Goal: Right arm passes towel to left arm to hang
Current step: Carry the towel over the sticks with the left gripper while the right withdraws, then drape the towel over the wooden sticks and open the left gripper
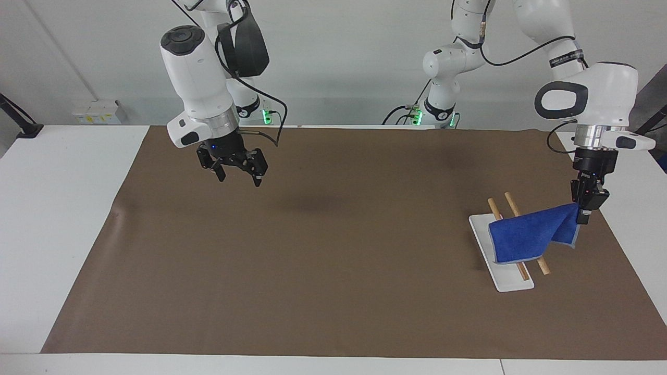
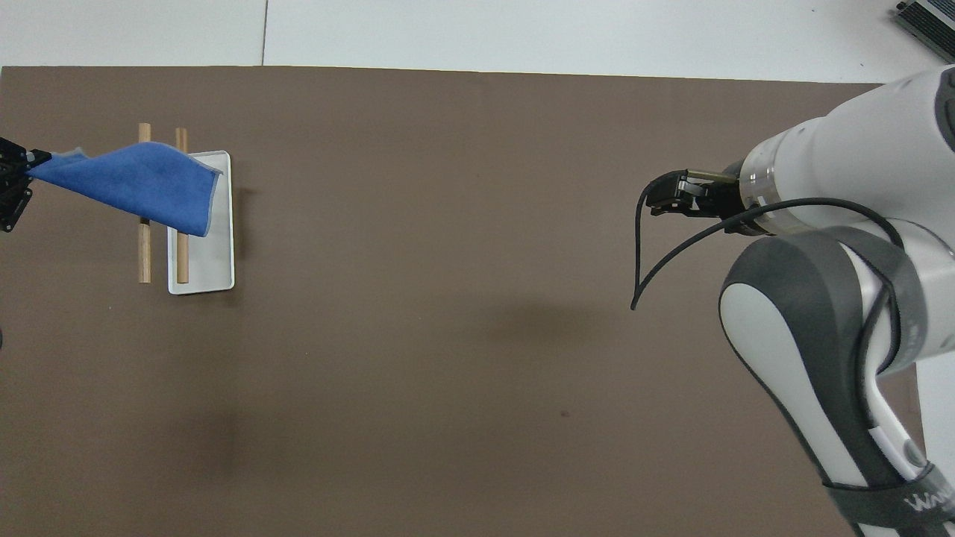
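The blue towel (image 1: pixel 529 233) (image 2: pixel 130 181) lies draped across the two wooden bars (image 1: pixel 511 203) of a small rack with a white base (image 1: pixel 510 282) (image 2: pixel 216 268), near the left arm's end of the table. My left gripper (image 1: pixel 583 215) (image 2: pixel 16 183) is shut on one corner of the towel, holding it up just past the rack toward the edge of the mat. My right gripper (image 1: pixel 235 173) (image 2: pixel 666 200) hangs open and empty over the mat at the right arm's end.
A brown mat (image 1: pixel 323 271) covers most of the white table (image 1: pixel 57 208). A black cable (image 2: pixel 649 246) loops off the right wrist.
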